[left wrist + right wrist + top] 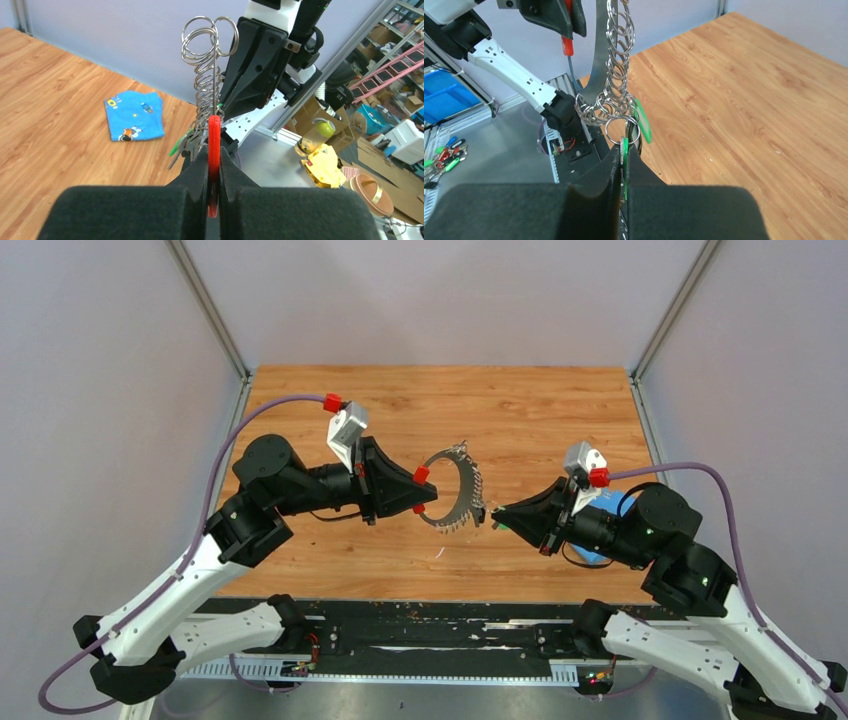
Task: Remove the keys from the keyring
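The keyring is a large thin silver ring strung with many small split rings, held upright above the wooden table between both arms. My left gripper is shut on its red sleeve, which stands edge-on between the foam pads. Opposite it, my right gripper is shut on a green-headed key that hangs from a small split ring at the keyring's lower arc. A second green key dangles beside it. More keys hang bunched under the ring in the left wrist view.
A folded blue cloth lies on the table at the right, partly under the right arm. Metal frame posts and grey walls close in the table's sides and back. Loose coloured keys lie off the table.
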Robot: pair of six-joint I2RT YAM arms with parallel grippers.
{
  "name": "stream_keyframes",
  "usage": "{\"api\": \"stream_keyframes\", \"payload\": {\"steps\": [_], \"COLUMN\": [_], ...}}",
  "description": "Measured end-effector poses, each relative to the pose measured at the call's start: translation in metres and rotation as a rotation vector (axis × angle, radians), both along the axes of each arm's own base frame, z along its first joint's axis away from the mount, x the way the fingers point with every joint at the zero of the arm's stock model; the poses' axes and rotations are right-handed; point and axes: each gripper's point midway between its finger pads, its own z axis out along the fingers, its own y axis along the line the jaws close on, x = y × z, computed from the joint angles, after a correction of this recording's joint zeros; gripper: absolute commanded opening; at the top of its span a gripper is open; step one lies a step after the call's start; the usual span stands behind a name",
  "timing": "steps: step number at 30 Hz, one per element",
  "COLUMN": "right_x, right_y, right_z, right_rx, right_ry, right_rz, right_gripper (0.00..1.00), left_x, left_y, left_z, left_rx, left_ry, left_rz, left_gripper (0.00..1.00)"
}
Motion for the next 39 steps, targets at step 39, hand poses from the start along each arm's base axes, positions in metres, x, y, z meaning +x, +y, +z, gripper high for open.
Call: {"api": "stream_keyframes", "payload": {"steps": [39], "right_x": [0.019], "right_y": [0.014], "right_z": [-0.027], "right_rx": [-0.007], "right_ry": [0.129], "right_rz": [-0.067], "right_gripper": [0.21], "left_x": [0.013], "left_y": [-0.003], "left_z": [-0.005], "left_rx": [0.03], "left_ry": [0.093], "left_rz": [0.076], "left_gripper": [0.0]}}
